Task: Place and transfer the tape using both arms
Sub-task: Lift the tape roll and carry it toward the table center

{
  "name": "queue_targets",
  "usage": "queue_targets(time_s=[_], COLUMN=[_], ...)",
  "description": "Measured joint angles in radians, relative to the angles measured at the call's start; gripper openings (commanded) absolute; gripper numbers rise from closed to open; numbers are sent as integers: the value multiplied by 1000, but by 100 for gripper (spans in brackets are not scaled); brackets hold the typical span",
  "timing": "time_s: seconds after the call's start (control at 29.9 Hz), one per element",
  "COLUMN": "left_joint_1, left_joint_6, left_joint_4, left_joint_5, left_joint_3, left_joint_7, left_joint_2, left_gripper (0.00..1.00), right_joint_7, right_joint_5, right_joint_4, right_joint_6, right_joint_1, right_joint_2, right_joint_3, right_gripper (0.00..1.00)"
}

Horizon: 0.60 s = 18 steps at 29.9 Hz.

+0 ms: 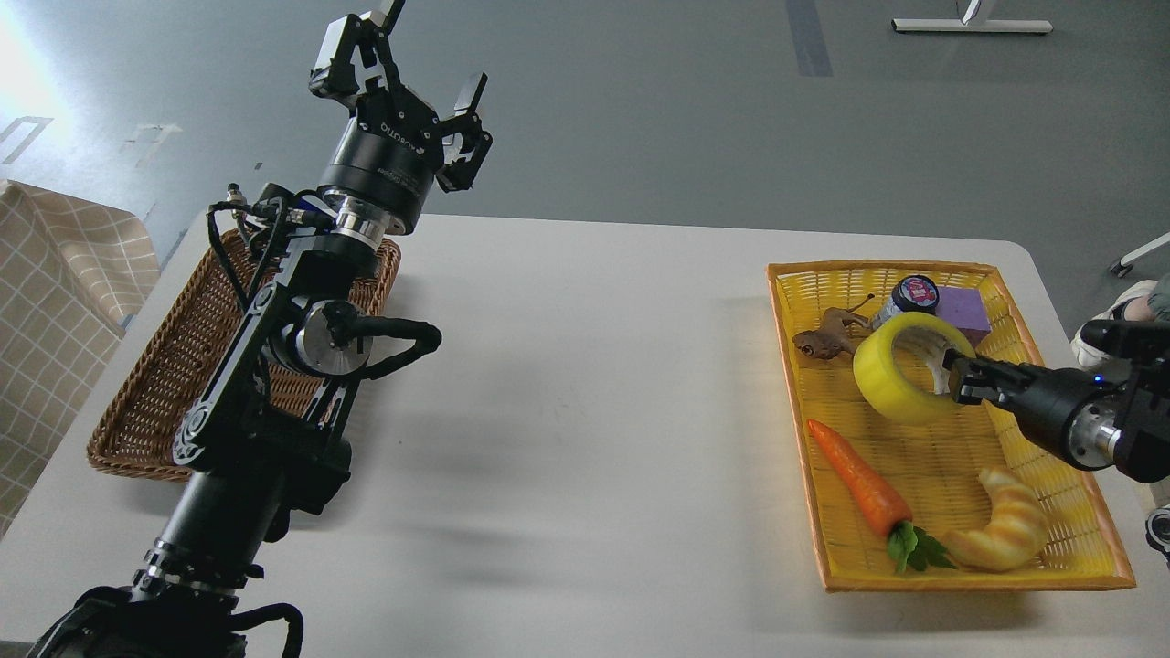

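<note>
The yellow tape roll (pixel 891 384) with its grey-white core hangs tilted above the yellow basket (pixel 923 571), held by its right rim. My right gripper (pixel 955 377) comes in from the right edge and is shut on the tape's wall, one finger inside the core. My left gripper (pixel 411 57) is raised high above the far left of the table, over the brown wicker basket (pixel 155 393), with its fingers spread open and nothing between them.
The yellow basket also holds an orange carrot toy (pixel 859 480), a pale croissant toy (pixel 1005 530), a brown lion figure (pixel 827 338), a small dark-lidded jar (pixel 909 297) and a purple block (pixel 960 311). A checked cloth (pixel 46 302) lies beyond the table's left edge.
</note>
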Motion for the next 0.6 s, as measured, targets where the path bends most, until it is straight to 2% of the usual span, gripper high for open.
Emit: queue_targets(time_s=[0.33,0.6], left_joint_1=[0,0], left_joint_6=[0,0], left_joint_4=[0,0], left_joint_5=[0,0], left_joint_3=[-6,-7], left_joint_7=[0,0], left_joint_2=[0,0], left_gripper=[98,98], right_joint_7=[-4,-5], right_joint_5=[25,17], right_joint_4=[25,-1], right_joint_6=[0,0], right_joint_1=[240,453], right_joint_2=[31,155], right_joint_3=[-10,-264], right_gripper=[4,4])
